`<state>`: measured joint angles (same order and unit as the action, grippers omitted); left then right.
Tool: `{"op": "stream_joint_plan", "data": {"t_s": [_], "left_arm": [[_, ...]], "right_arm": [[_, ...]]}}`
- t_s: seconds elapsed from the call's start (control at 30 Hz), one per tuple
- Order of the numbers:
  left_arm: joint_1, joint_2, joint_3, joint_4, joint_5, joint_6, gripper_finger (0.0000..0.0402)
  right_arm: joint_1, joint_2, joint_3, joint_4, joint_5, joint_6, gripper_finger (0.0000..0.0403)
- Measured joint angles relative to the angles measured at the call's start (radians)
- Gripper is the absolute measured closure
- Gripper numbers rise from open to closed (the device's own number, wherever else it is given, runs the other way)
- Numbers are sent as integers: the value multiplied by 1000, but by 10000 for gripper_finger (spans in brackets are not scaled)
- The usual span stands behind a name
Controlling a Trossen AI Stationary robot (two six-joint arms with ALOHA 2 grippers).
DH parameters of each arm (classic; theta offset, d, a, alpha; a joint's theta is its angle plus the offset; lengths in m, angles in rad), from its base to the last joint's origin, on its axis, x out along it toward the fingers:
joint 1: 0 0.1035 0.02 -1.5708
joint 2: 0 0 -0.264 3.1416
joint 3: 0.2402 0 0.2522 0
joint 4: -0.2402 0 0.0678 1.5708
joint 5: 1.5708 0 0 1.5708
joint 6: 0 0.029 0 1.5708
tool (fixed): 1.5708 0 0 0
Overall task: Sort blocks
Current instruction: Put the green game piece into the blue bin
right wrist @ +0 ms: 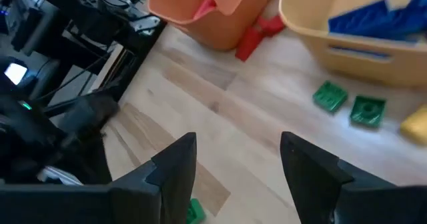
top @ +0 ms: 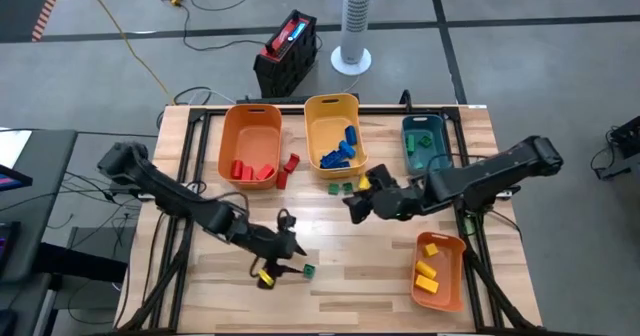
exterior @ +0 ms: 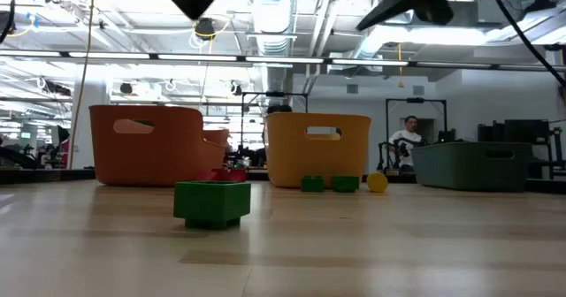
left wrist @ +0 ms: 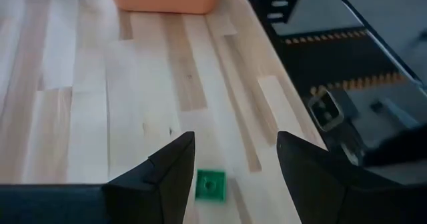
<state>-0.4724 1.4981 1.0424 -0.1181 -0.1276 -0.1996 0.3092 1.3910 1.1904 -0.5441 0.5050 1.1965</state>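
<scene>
A single green block [top: 309, 270] [left wrist: 211, 185] [exterior: 212, 201] lies flat on the table near its near edge. My left gripper [top: 290, 248] [left wrist: 233, 161] is open and hovers over it; the block shows between the fingertips, untouched. My right gripper [top: 355, 206] [right wrist: 237, 161] is open above the table's middle. Just beyond it, two green blocks [top: 341, 187] [right wrist: 330, 95] and a yellow block [top: 364, 181] [right wrist: 417, 125] lie in front of the yellow bin. Two red blocks lie by the orange bin's side.
Along the far edge stand an orange bin [top: 250, 144] with red blocks, a yellow bin [top: 332, 136] with blue blocks and a teal bin [top: 425, 141] with green ones. A second orange bin [top: 440, 268] with yellow blocks sits near the right front corner. Bare wood lies between the arms.
</scene>
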Motion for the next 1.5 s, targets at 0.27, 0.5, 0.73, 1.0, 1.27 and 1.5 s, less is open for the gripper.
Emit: {"op": "stream_joint_plan", "data": {"t_s": [0.27, 0.5, 0.73, 1.0, 1.27, 1.5], "left_arm": [[5, 179, 31, 68, -78, -115, 192], [-5, 282, 60, 100, -29, -18, 155], [-16, 286, 60, 55, -26, 133, 105], [-1, 286, 7, 174, -29, 195, 103], [-2, 287, -91, 367, -34, 195, 107], [-2, 287, -160, 446, -35, 244, 107]], "right_arm": [[-2, -106, 0, -57, 29, -146, 175], [10, -145, 0, -69, 52, -177, 175], [41, -143, 0, -74, 52, -173, 175], [50, -143, 0, -61, 71, -169, 175], [50, -143, 0, -52, 74, -163, 175], [50, -143, 0, -50, 77, -154, 175]]}}
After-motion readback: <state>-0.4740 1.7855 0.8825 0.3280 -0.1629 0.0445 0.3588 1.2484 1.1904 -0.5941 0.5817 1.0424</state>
